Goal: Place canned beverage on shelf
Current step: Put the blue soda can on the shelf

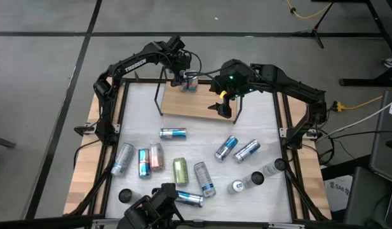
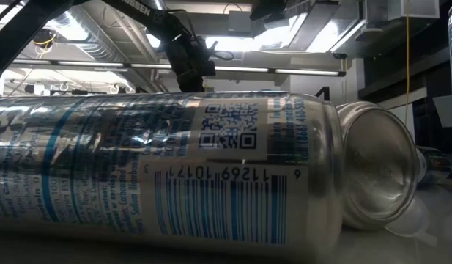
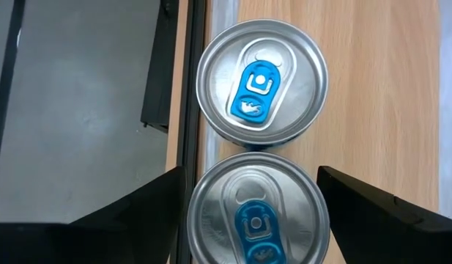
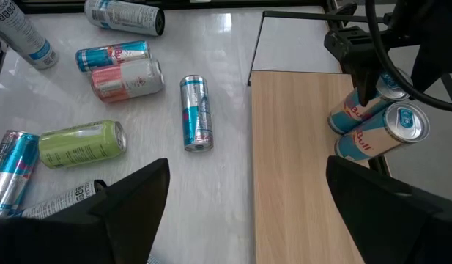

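Note:
The shelf (image 1: pixel 189 105), a light wooden board with thin black wire end frames, stands at the table's far middle. Two canned beverages stand upright on its left end, tops with blue tabs. The free one (image 3: pixel 262 81) stands beside the one (image 3: pixel 258 216) that fills the gap between my left gripper's (image 1: pixel 185 81) fingers. My right gripper (image 1: pixel 224 107) hangs open over the board's right end (image 4: pixel 299 169), nothing between its fingers. My left gripper has the nearer can between its two fingers, one finger (image 3: pixel 149 213) on each side of the can's wall (image 3: pixel 200 220) just under the top rim. The fingers come steeply from above. The can stands upright with its base on the board (image 4: pixel 337 121).
Several cans lie loose on the white table's near half, among them a green one (image 1: pixel 180 170) and a pink one (image 4: pixel 127 79). Two stand upright near the right edge (image 1: pixel 256 179). One lying can (image 2: pixel 160 176) fills the low view. Bare board lies right of the two cans.

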You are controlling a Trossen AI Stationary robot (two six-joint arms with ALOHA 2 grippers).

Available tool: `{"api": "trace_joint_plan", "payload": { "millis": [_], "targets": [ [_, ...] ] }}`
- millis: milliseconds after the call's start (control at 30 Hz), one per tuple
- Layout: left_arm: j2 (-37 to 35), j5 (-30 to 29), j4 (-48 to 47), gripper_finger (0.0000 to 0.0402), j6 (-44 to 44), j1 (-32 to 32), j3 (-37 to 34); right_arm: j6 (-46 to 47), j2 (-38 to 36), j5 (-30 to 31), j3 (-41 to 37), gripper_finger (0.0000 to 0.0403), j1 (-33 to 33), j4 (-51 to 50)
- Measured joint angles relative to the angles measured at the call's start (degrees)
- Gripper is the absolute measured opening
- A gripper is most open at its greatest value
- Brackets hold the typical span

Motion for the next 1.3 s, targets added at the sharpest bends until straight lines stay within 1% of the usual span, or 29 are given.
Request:
{"api": "trace_joint_plan", "payload": {
  "millis": [200, 533, 667, 833, 933, 1100, 1200, 1300],
  "targets": [
    [-1.6, 0.0, 0.6, 0.0297, 0.1, 0.0, 0.0, 0.0, 0.0, 0.0, 0.0, 0.0358, 0.0, 0.0],
    [-7.5, -0.4, 0.9, 0.0297, -0.1, -0.1, 0.0, 0.0, 0.0, 0.0, 0.0, 0.0358, 0.0, 0.2],
    [-10.1, -0.1, 0.5, 0.0297, -3.6, -0.1, 0.0, 0.0, 0.0, 0.0, 0.0, 0.0358, 0.0, 0.5],
    [-14.1, 0.1, -3.3, 0.0297, -6.1, -0.1, 0.0, 0.0, 0.0, 0.0, 0.0, 0.0358, 0.0, 0.8],
    [-16.5, 2.5, -7.4, 0.0297, -6.2, 0.0, 0.0, 0.0, 0.3, 0.0, 0.0, 0.0358, 0.0, 1.8],
    [-20.3, 11.0, -12.8, 0.0297, -7.6, 0.9, -0.1, 0.0, 2.2, 0.0, 0.0, 0.0358, 0.0, 2.3],
    [-23.5, 12.2, -12.8, 0.0297, -7.8, 0.9, -3.5, 0.0, 3.7, 0.0, 0.0, 0.0358, 0.0, 2.3],
    [-27.9, 11.8, -11.8, 0.0297, -9.9, 0.9, -9.4, 0.0, 5.2, 0.0, 0.0, 0.0358, 0.0, 2.3]
  ]
}}
